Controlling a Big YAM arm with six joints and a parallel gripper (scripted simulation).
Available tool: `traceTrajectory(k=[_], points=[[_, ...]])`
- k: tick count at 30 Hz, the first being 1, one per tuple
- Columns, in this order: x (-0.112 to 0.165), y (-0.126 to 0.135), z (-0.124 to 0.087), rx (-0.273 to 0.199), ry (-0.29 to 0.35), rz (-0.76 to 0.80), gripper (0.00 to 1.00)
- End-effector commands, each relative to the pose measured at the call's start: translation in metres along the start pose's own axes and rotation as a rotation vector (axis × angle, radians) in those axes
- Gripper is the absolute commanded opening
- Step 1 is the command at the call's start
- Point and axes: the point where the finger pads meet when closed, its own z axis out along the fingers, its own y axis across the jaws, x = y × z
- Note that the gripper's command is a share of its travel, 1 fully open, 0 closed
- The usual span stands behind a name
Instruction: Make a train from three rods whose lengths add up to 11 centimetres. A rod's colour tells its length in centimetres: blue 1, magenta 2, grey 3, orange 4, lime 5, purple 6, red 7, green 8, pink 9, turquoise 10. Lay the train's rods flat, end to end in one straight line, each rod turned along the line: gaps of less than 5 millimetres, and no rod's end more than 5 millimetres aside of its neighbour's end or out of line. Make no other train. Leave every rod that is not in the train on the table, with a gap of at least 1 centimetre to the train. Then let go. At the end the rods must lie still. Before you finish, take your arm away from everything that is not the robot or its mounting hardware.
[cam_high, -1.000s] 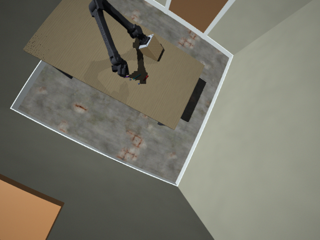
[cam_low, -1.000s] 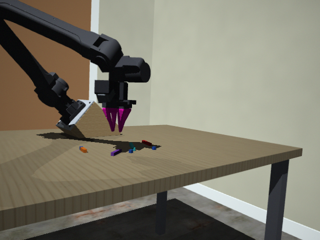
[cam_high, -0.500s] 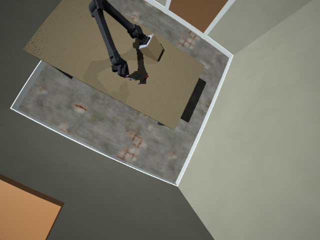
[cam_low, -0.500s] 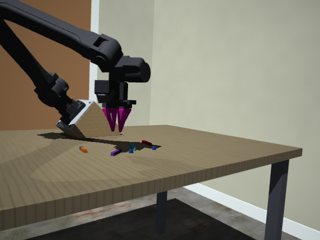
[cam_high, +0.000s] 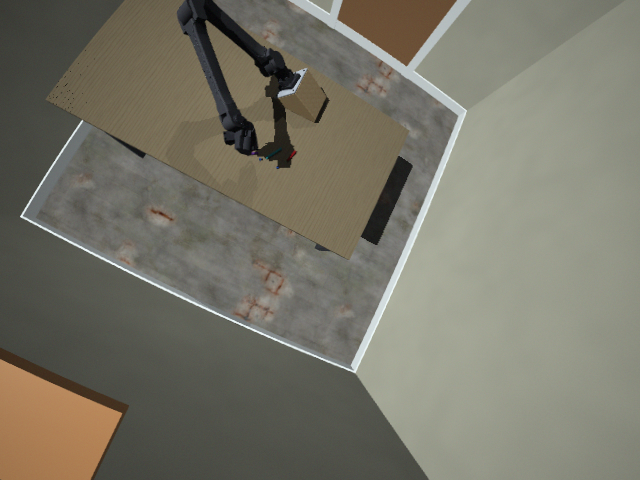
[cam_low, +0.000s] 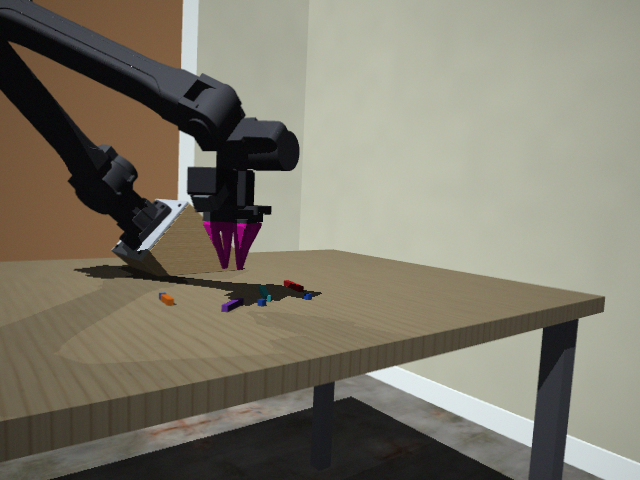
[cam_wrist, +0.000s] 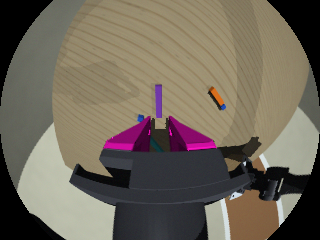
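Note:
Several short rods lie together on the wooden table. In the exterior view I see an orange rod (cam_low: 167, 298), a purple rod (cam_low: 232, 304), a turquoise rod (cam_low: 264, 292), a red rod (cam_low: 293, 284) and two small blue rods (cam_low: 261, 302) (cam_low: 308, 296). My gripper (cam_low: 232, 267) hangs well above the table, its magenta fingers pointing down. The fingers are narrowly open, with nothing between them. In the wrist view the gripper (cam_wrist: 159, 127) is over the purple rod. A blue rod lies to the left, and the orange rod (cam_wrist: 216, 96) to the right.
A tilted wooden block (cam_low: 180, 245) on a white-framed mount stands on the table behind the gripper, also in the top view (cam_high: 305, 95). The table's right edge (cam_low: 568, 304) is far from the rods.

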Motion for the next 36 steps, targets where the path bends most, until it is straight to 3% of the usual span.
traceTrajectory(k=[1,36], points=[[0.001,0.002,0.012,0.008,-0.001,-0.01,0.23],[-0.002,0.005,0.046,0.004,-0.002,-0.004,0.23]])
